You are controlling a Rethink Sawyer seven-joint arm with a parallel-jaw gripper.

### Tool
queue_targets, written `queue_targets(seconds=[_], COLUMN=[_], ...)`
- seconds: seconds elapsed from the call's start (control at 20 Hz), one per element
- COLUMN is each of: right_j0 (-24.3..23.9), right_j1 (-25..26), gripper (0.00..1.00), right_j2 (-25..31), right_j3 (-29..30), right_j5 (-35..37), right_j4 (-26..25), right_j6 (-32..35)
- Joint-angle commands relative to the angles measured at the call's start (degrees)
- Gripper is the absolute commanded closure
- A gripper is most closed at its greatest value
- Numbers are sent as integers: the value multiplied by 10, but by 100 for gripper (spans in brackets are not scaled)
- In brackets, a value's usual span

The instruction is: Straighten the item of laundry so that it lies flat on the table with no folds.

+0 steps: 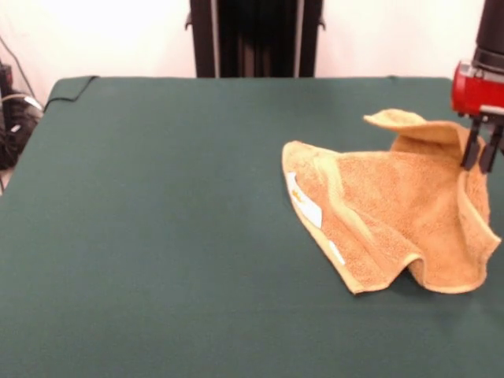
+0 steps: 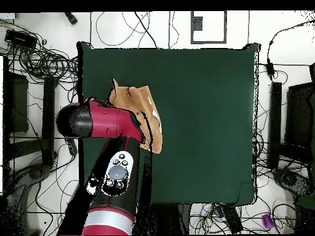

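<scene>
towel (image 1: 394, 216): orange-tan terry, lying rumpled on the green table (image 1: 157, 236), not flat; sitting toward the right side in the front view, right edge reaching the frame's edge.
towel shape: rough fan; far corner (image 1: 402, 120) curling up and standing off the cloth; near edge buckling into a raised hump around the front corner (image 1: 358, 287), casting a shadow under it.
towel band: paler smooth strip (image 1: 335, 193) running along the left edge, down toward the near corner.
towel label: small white tag (image 1: 309, 209) showing on the left edge beside the band; a second small white bit lying lower along the same edge.
towel overhead: showing as a tan patch (image 2: 132, 98) near the table's left edge, partly hiding under the arm (image 2: 107, 123).
gripper (image 1: 481, 161): red body with two dark fingers (image 1: 470, 150) pointing down at the towel's far right part, just behind the raised fold.
gripper state: fingers sitting close together with a narrow gap showing; tips meeting the terry, but can't tell whether any cloth is being pinched between them.
gripper overhead: hiding under the arm's red link, not readable there.
table: dark green cloth, big next to the towel.
</scene>
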Motion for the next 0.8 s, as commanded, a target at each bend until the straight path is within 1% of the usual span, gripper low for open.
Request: queue_targets(seconds=[0.05, 0.2, 0.35, 0.7, 0.75, 0.8], right_j0=[67, 79, 89, 92, 88, 88], right_j1=[13, 28, 40, 42, 41, 41], gripper=[100, 100, 100, 100, 0, 0], right_j2=[-9, -23, -29, -24, -19, -20], right_j3=[-61, -84, -97, -91, -89, -89], right_j5=[104, 117, 115, 94, 89, 86], right_j4=[60, 70, 75, 75, 72, 71], right_j6=[232, 251, 264, 263, 261, 259])
